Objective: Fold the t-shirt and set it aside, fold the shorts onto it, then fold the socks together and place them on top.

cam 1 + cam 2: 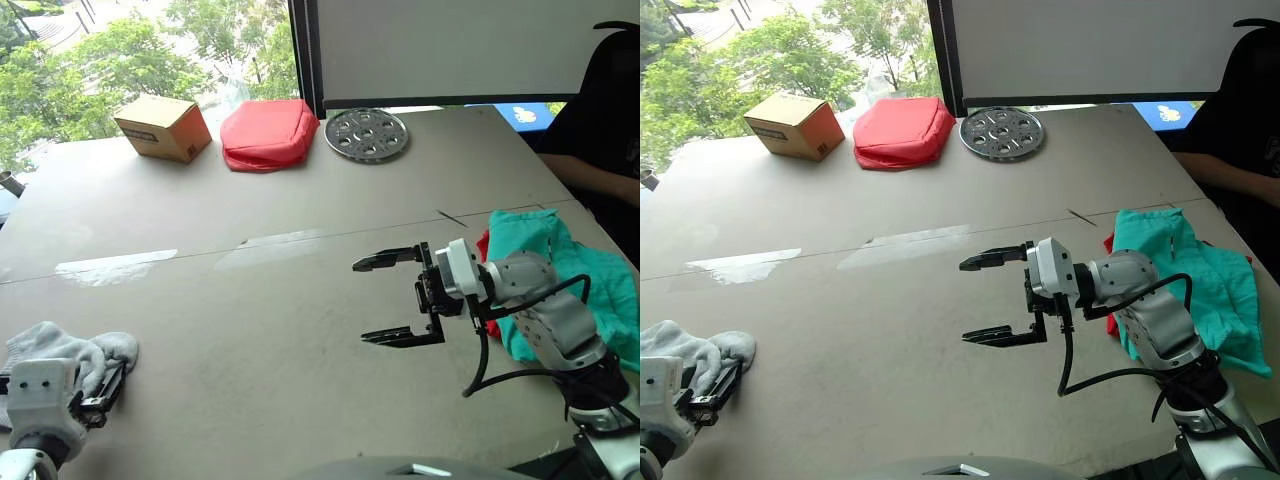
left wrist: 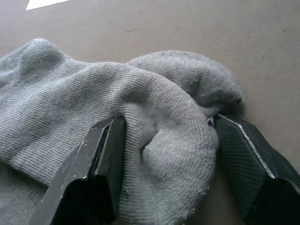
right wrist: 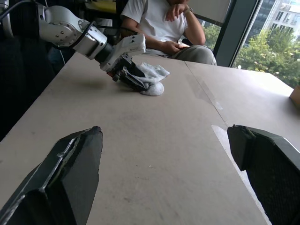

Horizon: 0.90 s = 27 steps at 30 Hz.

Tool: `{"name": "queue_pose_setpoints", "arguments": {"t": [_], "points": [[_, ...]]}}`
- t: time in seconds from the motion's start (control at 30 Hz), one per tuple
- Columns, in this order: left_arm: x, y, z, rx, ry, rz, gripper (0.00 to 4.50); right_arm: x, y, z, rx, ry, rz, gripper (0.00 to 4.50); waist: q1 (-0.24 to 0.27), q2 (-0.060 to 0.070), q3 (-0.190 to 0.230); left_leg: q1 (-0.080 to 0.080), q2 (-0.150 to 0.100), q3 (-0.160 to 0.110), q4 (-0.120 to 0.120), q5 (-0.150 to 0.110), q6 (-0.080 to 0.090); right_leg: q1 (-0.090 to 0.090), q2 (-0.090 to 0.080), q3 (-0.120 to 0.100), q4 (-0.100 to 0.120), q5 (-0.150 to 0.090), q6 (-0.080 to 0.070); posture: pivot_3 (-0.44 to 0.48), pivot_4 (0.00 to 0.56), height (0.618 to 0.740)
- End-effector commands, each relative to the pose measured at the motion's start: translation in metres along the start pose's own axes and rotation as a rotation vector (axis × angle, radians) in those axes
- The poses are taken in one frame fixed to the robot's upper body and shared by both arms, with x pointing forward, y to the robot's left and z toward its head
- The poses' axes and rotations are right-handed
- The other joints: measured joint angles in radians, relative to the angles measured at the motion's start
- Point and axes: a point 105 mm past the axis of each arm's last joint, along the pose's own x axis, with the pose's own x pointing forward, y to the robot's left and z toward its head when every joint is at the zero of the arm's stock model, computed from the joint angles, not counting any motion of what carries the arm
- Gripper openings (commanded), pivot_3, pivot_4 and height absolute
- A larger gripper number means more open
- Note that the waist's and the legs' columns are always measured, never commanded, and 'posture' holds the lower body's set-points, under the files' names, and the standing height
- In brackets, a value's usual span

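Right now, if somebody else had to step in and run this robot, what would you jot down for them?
Left gripper: jaws closing around the bunched grey socks, low on the table at the robot's near left.
Right gripper: jaws wide open, holding nothing, hovering over bare table in the middle.
Shorts: teal, lying on the right side of the table on top of the red t-shirt, of which just an edge peeks out.
Done, it seems: shirt set aside, shorts laid on it.
Left: finish folding the socks together, carry them across and place them on the shorts.
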Motion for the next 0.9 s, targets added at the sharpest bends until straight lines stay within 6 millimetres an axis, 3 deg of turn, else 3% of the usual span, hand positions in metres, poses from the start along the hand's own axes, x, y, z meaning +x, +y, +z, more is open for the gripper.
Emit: {"name": "queue_pose_setpoints", "arguments": {"t": [0.03, 0.13, 0.23, 0.37, 0.57, 0.73, 0.9], "points": [[0.004, -0.008, -0.028, -0.069, 0.109, -0.048, 1.22, -0.005, 0.0, 0.012, -0.038, -0.009, -0.015, 4.5, -0.006, 0.002, -0.001, 0.0, 0.0, 0.0, 0.0, 0.0, 0.0, 0.0, 0.0, 0.0, 0.0, 0.0, 0.0, 0.0, 0.15, 0.74], [0.007, -0.014, -0.017, -0.118, 0.041, -0.087, 0.03, -0.006, -0.001, 0.012, -0.035, -0.001, -0.025, 4.5, -0.004, 0.006, -0.003, 0.0, 0.0, 0.0, 0.0, 0.0, 0.0, 0.0, 0.0, 0.0, 0.0, 0.0, 0.0, 0.0, 0.15, 0.74], [0.009, -0.039, 0.018, -0.144, -0.098, -0.213, 0.01, -0.009, -0.002, 0.012, -0.031, 0.006, -0.045, 4.5, 0.001, 0.004, -0.003, -0.001, 0.0, 0.0, 0.0, 0.0, 0.0, 0.0, -0.001, 0.0, -0.001, 0.0, 0.0, 0.0, 0.15, 0.74], [0.019, -0.099, 0.062, -0.105, -0.175, -0.41, 0.01, -0.019, -0.007, 0.008, -0.03, 0.049, -0.104, 4.5, 0.014, -0.001, -0.004, -0.003, -0.001, -0.001, 0.002, 0.0, 0.0, 0.0, -0.002, -0.001, -0.001, 0.0, -0.001, 0.0, 0.15, 0.74], [0.046, -0.189, 0.098, -0.03, -0.186, -0.589, 0.01, -0.039, -0.018, -0.002, -0.017, 0.151, -0.246, 4.5, 0.009, -0.011, -0.005, -0.003, -0.002, -0.001, 0.002, 0.0, 0.0, 0.001, 0.001, 0.001, -0.001, 0.003, -0.005, 0.0, 0.15, 0.74], [0.056, -0.24, 0.108, 0.031, -0.18, -0.679, 0.01, -0.05, -0.019, 0.0, -0.025, 0.188, -0.304, 4.5, -0.008, -0.012, -0.006, -0.003, -0.002, -0.001, 0.001, 0.0, 0.0, 0.001, 0.002, 0.002, -0.002, 0.003, -0.005, 0.0, 0.15, 0.74], [0.06, -0.255, 0.106, 0.082, -0.155, -0.679, 0.01, -0.051, -0.019, 0.0, 0.016, 0.202, -0.365, 4.5, -0.004, -0.012, -0.006, -0.002, -0.002, -0.001, 0.001, 0.0, 0.0, 0.002, 0.002, 0.002, -0.002, 0.003, -0.005, 0.0, 0.15, 0.74]]}}
